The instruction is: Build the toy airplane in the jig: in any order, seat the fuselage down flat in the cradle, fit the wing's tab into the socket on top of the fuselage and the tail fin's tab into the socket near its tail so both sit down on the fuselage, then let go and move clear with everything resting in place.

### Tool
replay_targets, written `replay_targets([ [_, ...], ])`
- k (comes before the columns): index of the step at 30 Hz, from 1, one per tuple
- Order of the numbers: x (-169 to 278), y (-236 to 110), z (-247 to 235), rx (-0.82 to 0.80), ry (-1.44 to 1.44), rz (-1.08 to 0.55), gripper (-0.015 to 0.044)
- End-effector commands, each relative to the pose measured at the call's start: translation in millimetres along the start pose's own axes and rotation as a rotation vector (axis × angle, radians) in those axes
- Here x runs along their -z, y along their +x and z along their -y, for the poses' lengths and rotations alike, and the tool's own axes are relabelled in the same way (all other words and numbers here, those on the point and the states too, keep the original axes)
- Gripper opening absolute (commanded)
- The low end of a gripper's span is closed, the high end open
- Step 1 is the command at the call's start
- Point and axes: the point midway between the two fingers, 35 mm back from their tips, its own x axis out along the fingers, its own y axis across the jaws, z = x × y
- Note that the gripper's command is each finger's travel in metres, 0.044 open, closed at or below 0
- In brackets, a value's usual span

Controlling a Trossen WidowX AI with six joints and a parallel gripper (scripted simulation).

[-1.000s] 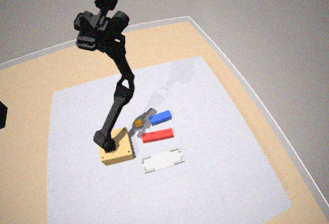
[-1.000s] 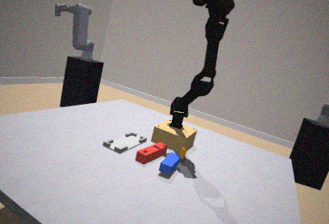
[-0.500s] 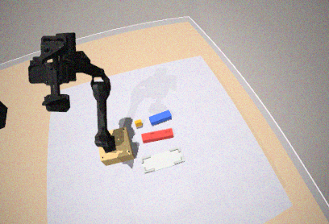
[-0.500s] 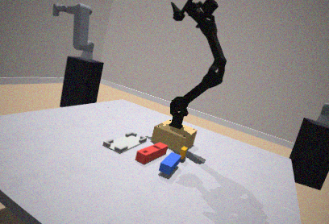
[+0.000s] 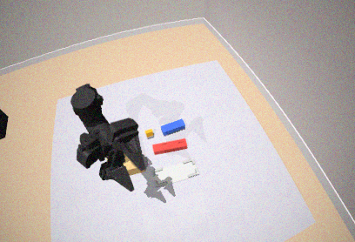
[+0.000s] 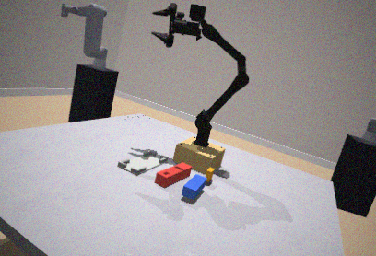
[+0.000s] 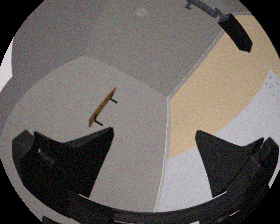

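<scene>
The red fuselage (image 5: 170,146) (image 6: 173,175) lies on the table between the jig and the blue wing, with dark sockets in its top. The pale cradle jig (image 5: 180,171) (image 6: 140,164) holds no part. The blue wing block (image 5: 173,127) (image 6: 193,187) lies beside the fuselage on the side away from the jig. The small yellow tail fin (image 5: 149,133) (image 6: 210,175) stands near the arm's base. My gripper (image 5: 138,179) (image 6: 152,23) (image 7: 156,134) is wide open and empty, high above the table and pointing sideways. The wrist view shows no part.
The arm's wooden base block (image 5: 134,167) (image 6: 198,157) is close to the tail fin and fuselage. A grey arm (image 6: 94,31) stands on a black pedestal (image 6: 93,94) beyond the table; another black pedestal (image 6: 357,174) is at the right. The arm's shadow falls across the jig.
</scene>
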Motion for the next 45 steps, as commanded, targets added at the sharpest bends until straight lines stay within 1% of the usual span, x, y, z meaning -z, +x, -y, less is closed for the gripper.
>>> replay_targets([
  [1,53.7,26.3,23.3,0.072,-0.091,-0.179,0.0440],
  [4,103.3,39.1,40.1,0.116,-0.183,-0.334,0.0440],
  [6,136.3,41.4,50.1,0.136,-0.250,-0.433,0.0440],
  [12,230.6,25.8,78.7,0.165,-0.482,-0.719,0.0440],
  [18,320.3,-12.5,117.1,0.163,-0.762,-1.025,0.0440],
  [24,390.1,-73.7,163.6,0.123,-1.088,-1.327,0.0440],
  [29,425.6,-135.9,208.1,0.049,-1.402,-1.580,0.0440],
  [31,433.0,-161.3,226.7,0.011,-1.536,-1.678,0.0440],
  [33,435.5,-176.8,238.4,-0.015,-1.621,-1.737,0.0440],
  [41,436.5,-178.6,241.0,-0.018,-1.633,-1.744,0.0440],
  [45,453.1,-175.8,267.4,-0.019,-1.634,-1.744,0.0440],
])
